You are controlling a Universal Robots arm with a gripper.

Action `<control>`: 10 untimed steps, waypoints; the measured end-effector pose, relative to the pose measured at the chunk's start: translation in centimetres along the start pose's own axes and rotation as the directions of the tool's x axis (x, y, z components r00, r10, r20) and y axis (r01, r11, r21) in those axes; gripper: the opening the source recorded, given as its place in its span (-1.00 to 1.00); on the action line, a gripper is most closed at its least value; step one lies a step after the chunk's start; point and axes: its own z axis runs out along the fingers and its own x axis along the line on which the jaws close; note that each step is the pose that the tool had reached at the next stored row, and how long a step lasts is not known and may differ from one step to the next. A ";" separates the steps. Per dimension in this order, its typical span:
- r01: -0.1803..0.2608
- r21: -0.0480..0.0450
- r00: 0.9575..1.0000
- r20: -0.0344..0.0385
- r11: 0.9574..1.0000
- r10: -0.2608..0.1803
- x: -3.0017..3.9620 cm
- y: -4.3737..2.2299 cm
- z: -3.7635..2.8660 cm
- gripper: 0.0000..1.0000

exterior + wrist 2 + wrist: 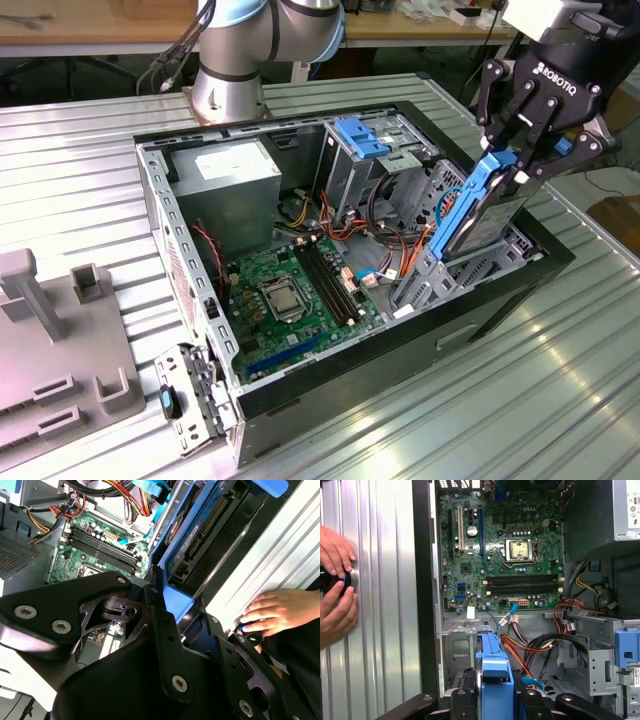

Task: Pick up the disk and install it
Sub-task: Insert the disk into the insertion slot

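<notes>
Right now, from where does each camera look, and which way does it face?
Exterior view: off the arm, high beside the open computer case, looking down into it; shows the arm's base and the pincer shut on the disk.
Second wrist view: on the arm behind the pincer, looking along the disk toward the motherboard; the pincer's dark links show.
First wrist view: on the arm, facing onto the motherboard; pincer links show.
Shared: all three show the disk and motherboard; both wrist views, a person's hand over the ribbed table.
</notes>
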 end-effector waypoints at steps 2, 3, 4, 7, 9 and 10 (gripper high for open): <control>0.000 -0.001 1.000 0.000 1.000 0.000 0.00 0.00 0.09 -0.26; 0.000 -0.002 1.000 0.000 1.000 0.000 0.00 0.00 0.16 -0.26; 0.000 -0.003 1.000 0.000 1.000 0.000 0.00 0.01 0.27 -0.26; 0.000 -0.005 1.000 0.001 1.000 0.000 0.01 0.01 0.54 -0.26; 0.000 -0.007 1.000 0.001 1.000 0.000 0.01 0.01 0.71 -0.26; 0.000 -0.009 1.000 0.001 1.000 0.000 0.01 0.00 0.87 -0.26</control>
